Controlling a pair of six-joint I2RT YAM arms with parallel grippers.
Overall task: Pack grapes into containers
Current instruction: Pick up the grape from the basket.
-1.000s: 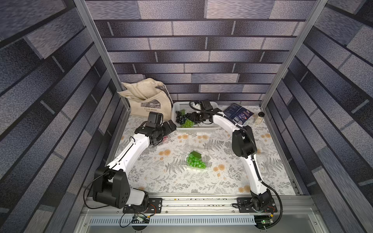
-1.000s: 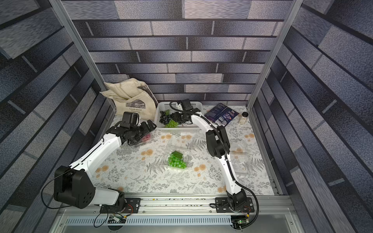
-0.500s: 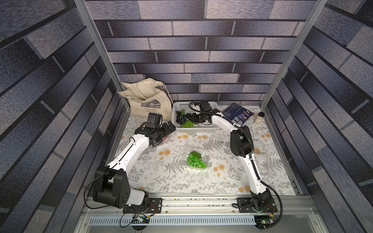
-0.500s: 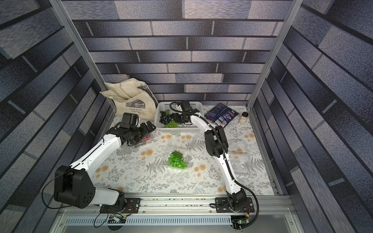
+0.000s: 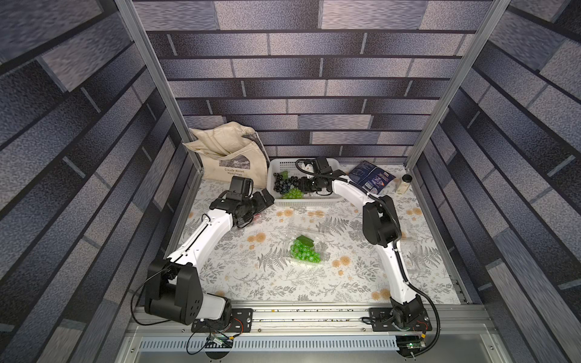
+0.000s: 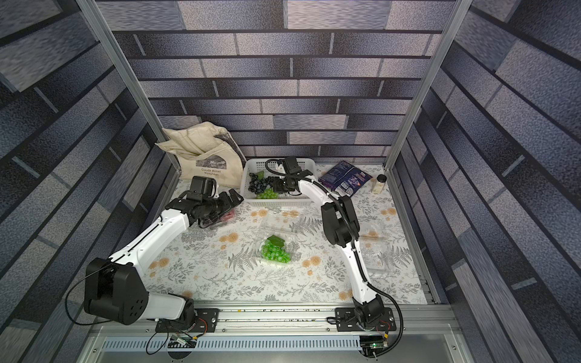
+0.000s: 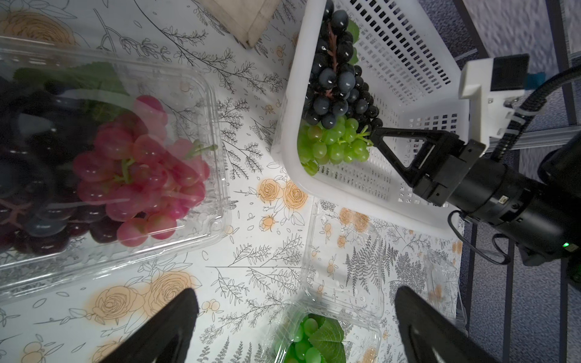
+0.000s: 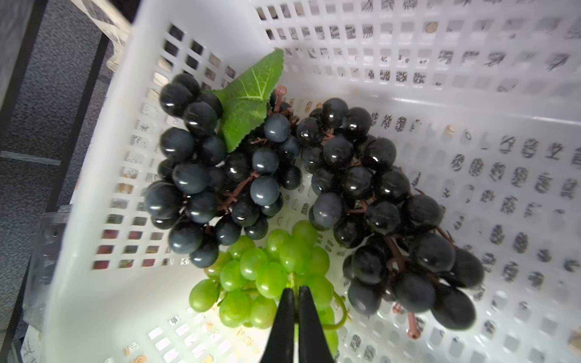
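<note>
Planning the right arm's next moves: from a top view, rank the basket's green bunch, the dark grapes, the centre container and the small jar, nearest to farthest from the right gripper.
1. green bunch: in the basket, stem in the right gripper.
2. dark grapes: same basket, beside it.
3. centre container: mid-table, nearer the bases.
4. small jar: back corner, right arm's side.
</note>
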